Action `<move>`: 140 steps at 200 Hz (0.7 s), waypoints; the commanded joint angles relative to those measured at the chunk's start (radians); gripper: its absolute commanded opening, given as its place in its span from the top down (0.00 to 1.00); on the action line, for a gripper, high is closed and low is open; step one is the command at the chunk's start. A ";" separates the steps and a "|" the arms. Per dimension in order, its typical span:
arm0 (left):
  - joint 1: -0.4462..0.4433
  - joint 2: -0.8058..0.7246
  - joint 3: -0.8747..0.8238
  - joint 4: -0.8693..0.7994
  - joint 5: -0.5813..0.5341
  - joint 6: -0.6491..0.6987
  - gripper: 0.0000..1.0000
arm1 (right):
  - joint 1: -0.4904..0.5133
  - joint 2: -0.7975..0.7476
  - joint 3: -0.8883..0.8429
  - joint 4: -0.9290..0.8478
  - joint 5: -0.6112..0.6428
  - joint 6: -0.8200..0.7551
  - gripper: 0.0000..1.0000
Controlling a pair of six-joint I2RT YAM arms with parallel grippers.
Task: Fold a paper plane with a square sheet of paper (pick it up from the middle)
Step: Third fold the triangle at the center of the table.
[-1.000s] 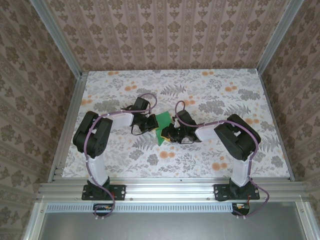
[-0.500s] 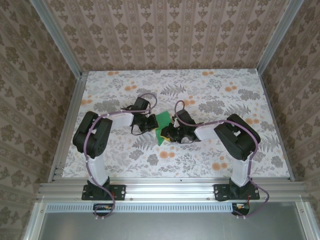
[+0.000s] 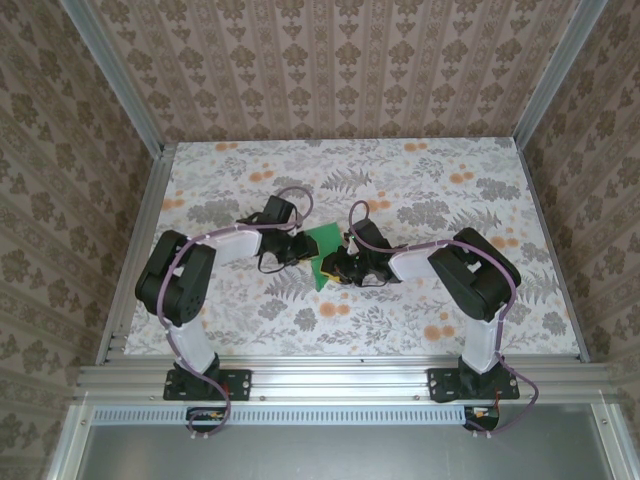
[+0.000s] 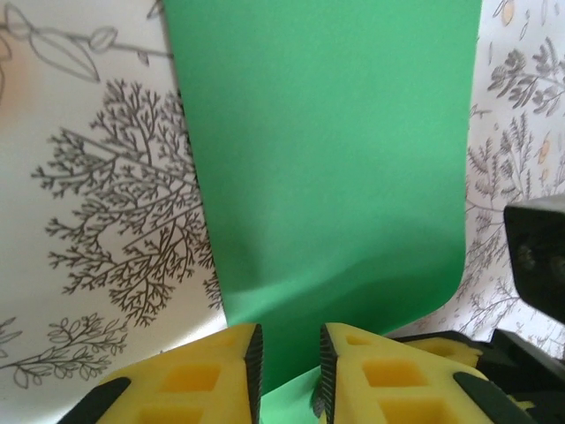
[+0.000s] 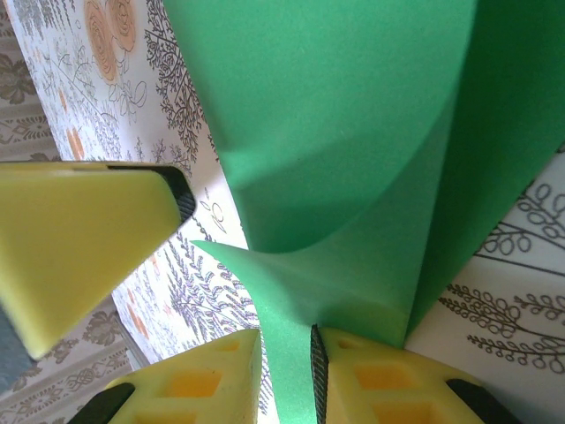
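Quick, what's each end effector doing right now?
Left end effector: open, jaws parted over the bright green square paper sheet.
Right end effector: partly open around that green sheet.

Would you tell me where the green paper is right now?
In the top view, the green paper is in the middle of the table, between the left claw and the right claw.

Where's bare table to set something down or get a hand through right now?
Free: far table strip along the back wall; near strip between the green sheet and the arm bases. Crowded: centre, where left claw and right claw meet at the sheet, forearms spanning both sides.
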 commanded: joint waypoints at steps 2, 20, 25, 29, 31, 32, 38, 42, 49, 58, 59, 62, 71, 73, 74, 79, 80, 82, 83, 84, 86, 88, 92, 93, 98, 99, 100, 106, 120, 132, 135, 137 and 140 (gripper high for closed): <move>-0.003 -0.020 -0.013 -0.004 0.044 0.074 0.72 | 0.003 0.030 0.009 -0.053 0.038 0.004 0.75; -0.003 -0.020 -0.020 0.001 0.067 0.106 0.72 | 0.003 0.030 0.010 -0.055 0.038 0.004 0.75; -0.003 -0.020 -0.023 0.001 0.067 0.114 0.72 | 0.003 0.031 0.010 -0.055 0.037 0.005 0.75; -0.003 -0.020 -0.025 0.002 0.069 0.124 0.72 | 0.003 0.031 0.012 -0.056 0.038 0.007 0.75; -0.003 -0.020 -0.027 0.003 0.071 0.128 0.72 | 0.003 0.031 0.012 -0.056 0.037 0.006 0.75; -0.003 -0.020 -0.027 0.004 0.072 0.131 0.72 | 0.003 0.031 0.013 -0.056 0.038 0.006 0.75; -0.003 -0.020 -0.030 0.006 0.074 0.142 0.72 | 0.003 0.032 0.012 -0.054 0.038 0.006 0.75; -0.003 -0.021 -0.033 0.008 0.076 0.153 0.72 | 0.003 0.033 0.012 -0.055 0.038 0.006 0.75; -0.003 -0.020 -0.039 0.013 0.079 0.169 0.72 | 0.003 0.030 0.014 -0.056 0.038 0.006 0.75; -0.003 -0.018 -0.043 0.018 0.085 0.192 0.72 | 0.003 0.031 0.016 -0.056 0.038 0.007 0.75; -0.003 -0.018 -0.044 0.019 0.085 0.193 0.72 | 0.003 0.031 0.016 -0.056 0.038 0.007 0.75; -0.003 -0.018 -0.045 0.021 0.087 0.198 0.72 | 0.003 0.031 0.016 -0.057 0.039 0.006 0.75; -0.003 -0.021 -0.049 0.036 0.099 0.218 0.71 | 0.003 0.031 0.017 -0.061 0.040 0.006 0.75; -0.002 -0.021 -0.052 0.039 0.100 0.222 0.71 | 0.003 0.030 0.017 -0.062 0.040 0.005 0.75; -0.002 -0.021 -0.053 0.041 0.101 0.224 0.71 | 0.003 0.030 0.017 -0.062 0.041 0.006 0.76; -0.002 -0.024 -0.055 0.046 0.101 0.233 0.71 | 0.003 0.030 0.017 -0.063 0.041 0.005 0.76; -0.001 -0.024 -0.055 0.047 0.101 0.235 0.71 | 0.003 0.031 0.017 -0.063 0.042 0.005 0.76; -0.001 -0.024 -0.055 0.049 0.101 0.239 0.71 | 0.003 0.030 0.017 -0.064 0.042 0.004 0.76; -0.001 -0.024 -0.054 0.051 0.102 0.241 0.71 | 0.003 0.030 0.017 -0.064 0.042 0.004 0.76; -0.001 -0.024 -0.054 0.051 0.102 0.243 0.71 | 0.003 0.030 0.017 -0.065 0.042 0.004 0.76; -0.001 -0.024 -0.054 0.053 0.101 0.247 0.71 | 0.003 0.030 0.017 -0.066 0.043 0.005 0.76; -0.001 -0.024 -0.054 0.054 0.101 0.252 0.71 | 0.003 0.029 0.017 -0.068 0.044 0.004 0.76; -0.001 -0.024 -0.053 0.056 0.101 0.258 0.72 | 0.003 0.029 0.017 -0.068 0.046 0.004 0.76; -0.001 -0.024 -0.053 0.056 0.101 0.259 0.72 | 0.003 0.029 0.016 -0.069 0.046 0.004 0.76; -0.001 -0.023 -0.050 0.056 0.099 0.268 0.72 | 0.003 0.029 0.017 -0.069 0.046 0.004 0.76; -0.001 -0.023 -0.049 0.056 0.099 0.269 0.72 | 0.003 0.030 0.017 -0.069 0.046 0.004 0.76; -0.001 -0.023 -0.048 0.056 0.099 0.270 0.72 | 0.003 0.029 0.017 -0.069 0.046 0.004 0.76; -0.001 -0.021 -0.044 0.059 0.098 0.278 0.73 | 0.003 0.029 0.017 -0.071 0.045 0.006 0.76; -0.001 -0.011 -0.037 0.055 0.094 0.291 0.76 | 0.003 0.027 0.017 -0.070 0.046 0.006 0.76; -0.001 -0.005 -0.036 0.053 0.090 0.298 0.78 | 0.003 0.028 0.017 -0.067 0.045 0.008 0.76; -0.001 -0.003 -0.035 0.053 0.089 0.300 0.79 | 0.003 0.026 0.017 -0.066 0.045 0.008 0.76; 0.000 -0.002 -0.036 0.053 0.087 0.301 0.79 | 0.003 0.027 0.019 -0.066 0.045 0.007 0.76; -0.001 -0.002 -0.036 0.053 0.087 0.304 0.80 | 0.003 0.026 0.019 -0.066 0.044 0.008 0.76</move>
